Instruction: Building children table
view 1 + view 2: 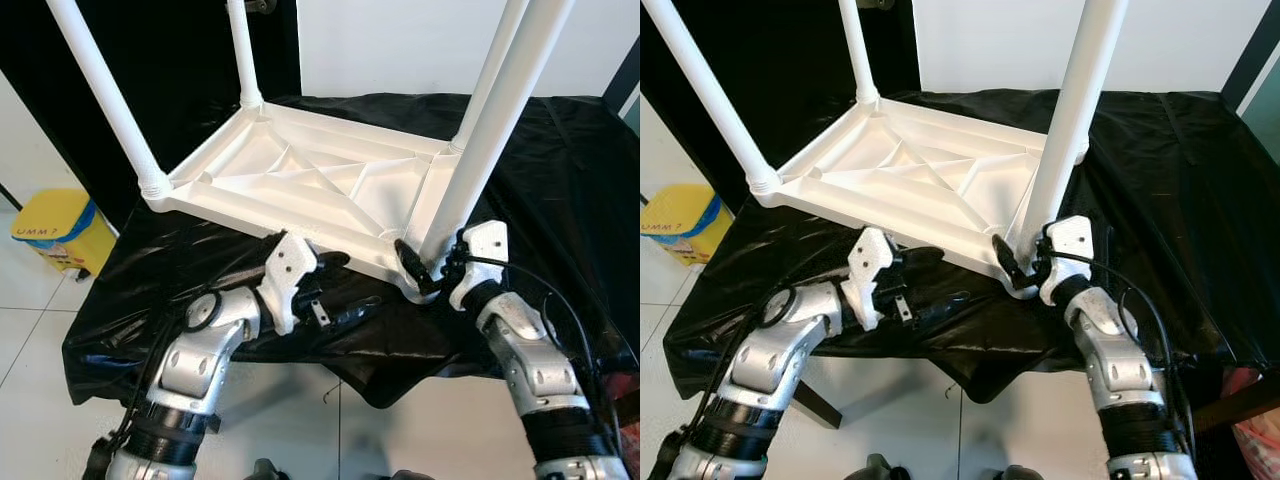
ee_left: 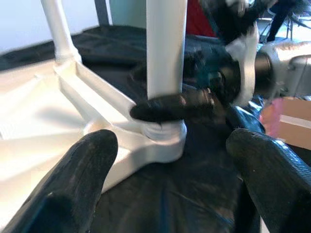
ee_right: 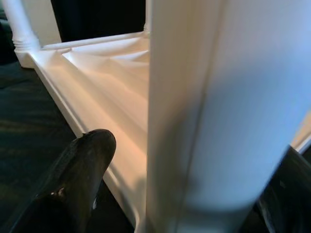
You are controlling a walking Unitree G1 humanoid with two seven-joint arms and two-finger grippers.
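- A white table (image 1: 300, 180) lies upside down on a black cloth (image 1: 560, 180) that covers a bench.
- Its ribbed underside faces up, and four white legs stand up from its corners.
- The near right leg (image 1: 480, 140) sits in the table corner nearest the robot, at about 5 o'clock from the table's middle.
- The right claw (image 1: 1018, 262) is at the bottom of that leg. Its two black fingers sit on both sides of the leg, open, just above the socket.
- In the right wrist view the leg (image 3: 214, 111) stands big and close between the two fingers (image 3: 73, 179).
- The left claw (image 1: 345, 290) is over the cloth, just in front of the table's near edge, at about 6 o'clock from the table's middle.
- Its fingers are spread wide and hold nothing.
- In the left wrist view its two fingers (image 2: 73, 184) point at the leg that the right claw stands open around.
- The far left leg (image 1: 243, 50) is at 11 o'clock and the near left leg (image 1: 105, 95) is at 9 o'clock.
- A yellow bin (image 1: 55, 230) stands on the white floor, well apart from the table, at 9 o'clock.
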